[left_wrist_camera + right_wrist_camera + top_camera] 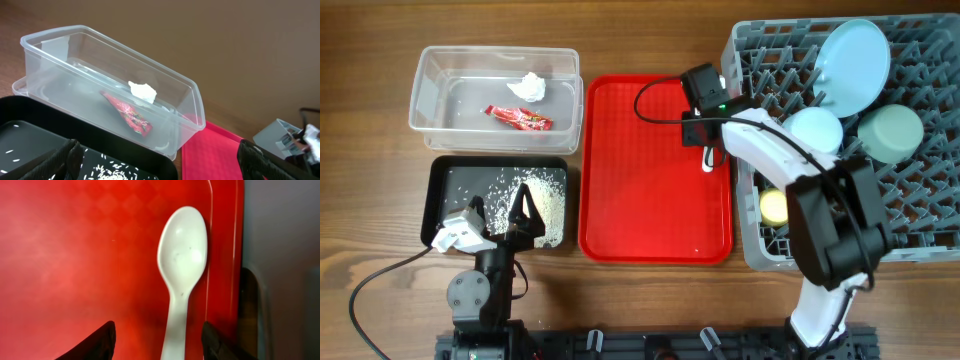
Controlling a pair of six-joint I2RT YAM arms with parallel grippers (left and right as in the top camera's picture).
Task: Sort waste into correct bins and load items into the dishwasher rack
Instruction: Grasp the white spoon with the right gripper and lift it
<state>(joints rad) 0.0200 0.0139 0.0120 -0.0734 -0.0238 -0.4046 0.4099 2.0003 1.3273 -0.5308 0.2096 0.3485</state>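
Note:
The clear tub point(425, 95) holds the white tissue point(529, 87) and red wrapper point(518, 118); both also show in the left wrist view: tissue point(142, 91), wrapper point(127, 114). Rice scraps point(538, 195) lie in the black tray point(450, 180). My left gripper point(520, 212) hangs open and empty over that tray. The white spoon point(181, 265) lies at the right edge of the red serving tray point(650, 180). My right gripper point(157, 332) is open, its fingers either side of the spoon's handle. The grey rack point(920, 200) holds the blue plate point(853, 65), blue bowl point(817, 130), green bowl point(891, 133) and yellow cup point(774, 207). I see no fork.
The red serving tray sits between the black tray and the rack, its right rim close against the rack's wall point(280, 255). The right arm reaches from the table's front across the rack's left part. A black cable loops over the red tray's far end.

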